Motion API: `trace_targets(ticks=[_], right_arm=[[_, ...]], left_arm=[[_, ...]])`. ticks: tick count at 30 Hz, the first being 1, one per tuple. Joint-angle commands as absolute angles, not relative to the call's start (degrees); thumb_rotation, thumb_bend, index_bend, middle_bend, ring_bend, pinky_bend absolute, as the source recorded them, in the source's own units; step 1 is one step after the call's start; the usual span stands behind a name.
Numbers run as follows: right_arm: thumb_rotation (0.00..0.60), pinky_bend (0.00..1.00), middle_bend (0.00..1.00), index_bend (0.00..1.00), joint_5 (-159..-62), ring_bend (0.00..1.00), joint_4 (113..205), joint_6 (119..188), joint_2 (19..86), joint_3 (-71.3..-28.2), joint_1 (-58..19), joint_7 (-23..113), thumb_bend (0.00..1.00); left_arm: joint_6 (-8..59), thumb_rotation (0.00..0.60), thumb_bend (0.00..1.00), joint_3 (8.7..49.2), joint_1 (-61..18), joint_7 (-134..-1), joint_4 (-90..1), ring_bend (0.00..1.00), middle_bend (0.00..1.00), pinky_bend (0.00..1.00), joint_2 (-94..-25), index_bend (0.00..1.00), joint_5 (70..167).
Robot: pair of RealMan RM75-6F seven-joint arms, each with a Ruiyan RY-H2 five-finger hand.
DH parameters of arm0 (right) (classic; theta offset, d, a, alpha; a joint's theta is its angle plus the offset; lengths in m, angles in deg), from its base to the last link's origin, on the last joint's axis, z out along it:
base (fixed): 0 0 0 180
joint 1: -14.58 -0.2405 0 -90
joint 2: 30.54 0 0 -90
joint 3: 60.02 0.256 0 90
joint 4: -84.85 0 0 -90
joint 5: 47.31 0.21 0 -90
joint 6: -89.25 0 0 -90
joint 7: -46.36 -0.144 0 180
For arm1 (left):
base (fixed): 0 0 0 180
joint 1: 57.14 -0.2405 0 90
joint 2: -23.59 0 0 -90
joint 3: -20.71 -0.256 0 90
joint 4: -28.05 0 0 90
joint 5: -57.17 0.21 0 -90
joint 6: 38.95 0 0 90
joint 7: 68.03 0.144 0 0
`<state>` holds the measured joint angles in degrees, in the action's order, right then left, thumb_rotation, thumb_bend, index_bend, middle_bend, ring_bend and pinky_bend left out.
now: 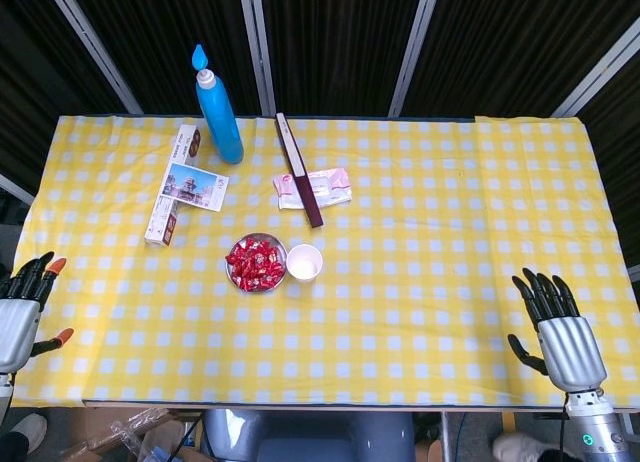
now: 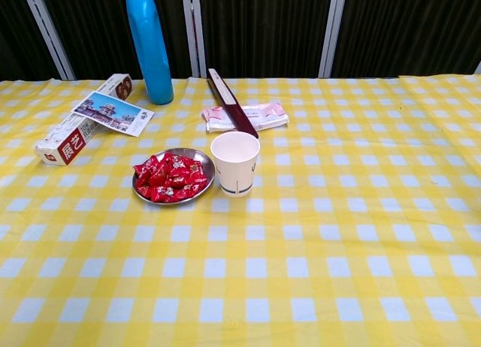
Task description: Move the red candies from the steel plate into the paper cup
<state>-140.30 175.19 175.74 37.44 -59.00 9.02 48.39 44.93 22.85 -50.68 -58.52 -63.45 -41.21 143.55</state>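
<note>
Red candies [image 2: 170, 176] are all piled on the steel plate [image 2: 197, 156] at centre-left of the chest view, and the paper cup [image 2: 235, 164] stands upright just right of the plate, touching or nearly so. The cup's inside looks white and empty from the head view, so I judge nothing has been moved yet; the whole transfer is left.

Only the head view shows the hands: the left hand [image 1: 20, 312] at the lower left edge and the right hand [image 1: 560, 327] at the lower right, both with fingers spread, holding nothing, well apart from the plate. The chest view shows the cup's side and printed band, while the blue bottle [image 2: 149, 48] above the plate is cut off at the top.
</note>
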Motion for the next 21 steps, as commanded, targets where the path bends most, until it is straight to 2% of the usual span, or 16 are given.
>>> trace_targets(ticks=[1, 6, 9, 13, 15, 21], right_arm=[[0.6, 0.0, 0.0, 0.0, -140.2, 0.0, 175.3, 175.4, 37.3, -59.1, 8.9, 48.1, 0.39], [0.6, 0.0, 0.0, 0.0, -139.6, 0.0, 175.8, 174.8, 37.0, -59.0, 8.8, 47.2, 0.39], [0.6, 0.0, 0.0, 0.0, -139.4, 0.0, 176.0, 174.5, 36.8, -58.9, 8.6, 46.7, 0.39], [0.6, 0.0, 0.0, 0.0, -139.0, 0.0, 176.5, 174.0, 36.4, -58.9, 8.5, 45.9, 0.39], [0.6, 0.0, 0.0, 0.0, -138.8, 0.0, 176.7, 173.8, 36.2, -58.9, 8.5, 45.3, 0.39], [0.6, 0.0, 0.0, 0.0, -138.0, 0.0, 177.3, 173.2, 35.5, -58.6, 8.3, 43.5, 0.39]], left_arm=[[42.4, 0.6, 0.17, 24.8, -48.3, -55.5, -66.2, 0.61, 0.23, 0.73, -40.7, 0.11, 141.9], [36.5, 0.6, 0.18, 28.0, -43.2, -50.8, -70.0, 0.79, 0.25, 0.89, -40.7, 0.14, 138.5], [31.8, 0.6, 0.18, 30.1, -39.5, -47.4, -72.1, 0.85, 0.27, 0.93, -41.3, 0.15, 134.9], [24.7, 0.6, 0.19, 32.3, -34.2, -43.4, -74.5, 0.85, 0.24, 0.93, -42.3, 0.18, 128.9], [21.8, 0.6, 0.24, 33.1, -31.3, -40.4, -74.5, 0.83, 0.22, 0.93, -43.5, 0.18, 126.1], [16.4, 0.6, 0.31, 34.2, -24.4, -32.9, -72.6, 0.78, 0.17, 0.9, -48.6, 0.17, 117.0]])
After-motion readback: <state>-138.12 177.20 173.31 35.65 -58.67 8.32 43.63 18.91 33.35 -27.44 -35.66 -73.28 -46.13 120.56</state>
